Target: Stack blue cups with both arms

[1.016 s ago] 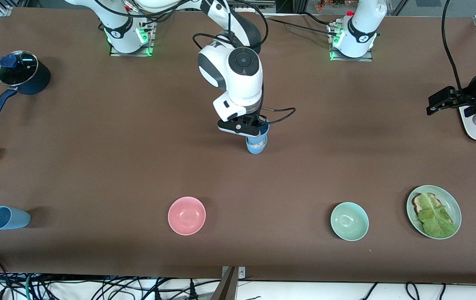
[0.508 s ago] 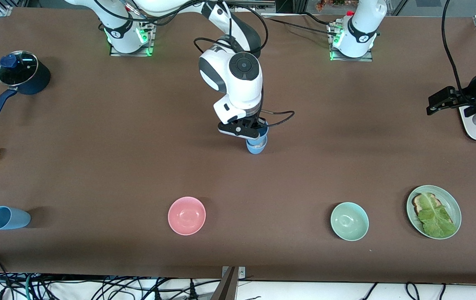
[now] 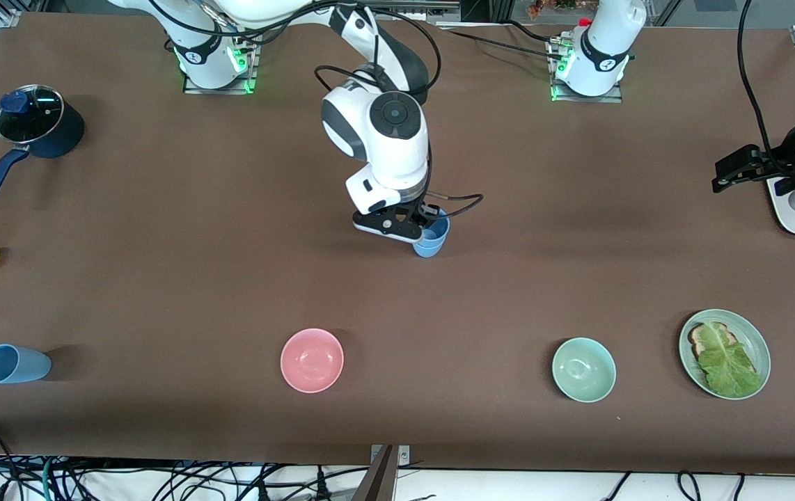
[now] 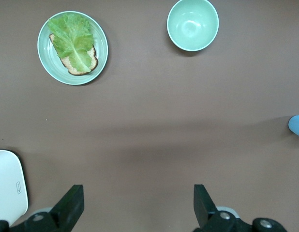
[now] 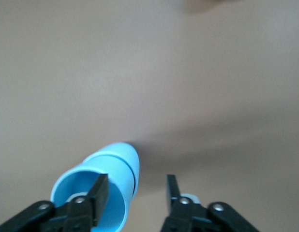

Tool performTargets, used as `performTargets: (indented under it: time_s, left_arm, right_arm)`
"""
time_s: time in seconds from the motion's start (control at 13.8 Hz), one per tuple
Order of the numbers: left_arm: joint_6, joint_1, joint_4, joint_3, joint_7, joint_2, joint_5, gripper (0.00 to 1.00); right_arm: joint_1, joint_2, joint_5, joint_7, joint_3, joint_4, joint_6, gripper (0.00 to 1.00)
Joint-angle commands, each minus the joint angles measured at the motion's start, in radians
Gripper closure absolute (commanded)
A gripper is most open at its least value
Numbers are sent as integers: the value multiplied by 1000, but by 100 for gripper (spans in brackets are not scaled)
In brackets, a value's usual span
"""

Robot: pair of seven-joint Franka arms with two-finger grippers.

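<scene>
Two matte light-blue cups, plain tapered tumblers, stand nested as one stack (image 3: 431,241) at mid-worktop, directly beneath the right end effector (image 3: 417,224). In the right wrist view the inner cup's rim stands out beyond the outer one's, a thin seam marking the join. The black fingers (image 5: 98,193) stand apart: one reaches inside the open mouth of the stack, the other hangs outside its wall with bare worktop showing in the gap, so the grip is released and nothing is held.

A second ago those fingers were clamped on the upper cup, held higher with a clear step between the two cups; now it has sunk into the lower one, and the glossy white right arm has leaned a little toward its own end of the worktop.

A third blue cup (image 3: 13,364) lies on its side, well away from the right end effector toward the right arm's end and nearer the front camera. A smooth pink bowl (image 3: 312,360) sits between them.

The left end effector (image 4: 137,205) waits at its own end of the brown worktop (image 3: 578,229), fingers spread wide and empty, over bare surface, with a pale green bowl (image 4: 193,24) and a green plate (image 4: 102,58) of toast and lettuce near it.
</scene>
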Motion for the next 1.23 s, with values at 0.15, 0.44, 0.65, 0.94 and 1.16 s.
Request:
performTargets:
  time_s: [0.15,0.44,0.65,0.94,1.16]
  left_arm:
    - [-11,-7,9,7,9,-2,6,0]
    - [-11,-8,9,7,9,-2,6,0]
    - [-11,-8,11,7,9,-2,4,0]
    - [-11,-8,11,7,9,-2,6,0]
    - [-11,-8,11,7,9,-2,4,0]
  right_arm:
    - [-101,-269,-31,-240,4,-229,-52,0]
    - [-273,-450,-19,-604,12,-277,-270,0]
    - [-411,-588,-11,-788,26,-347,-336,0]
    - [-613,-676,-13,-977,64,-343,-448,0]
    - [-715,-704,-13,-1110,66,-347,-460,0]
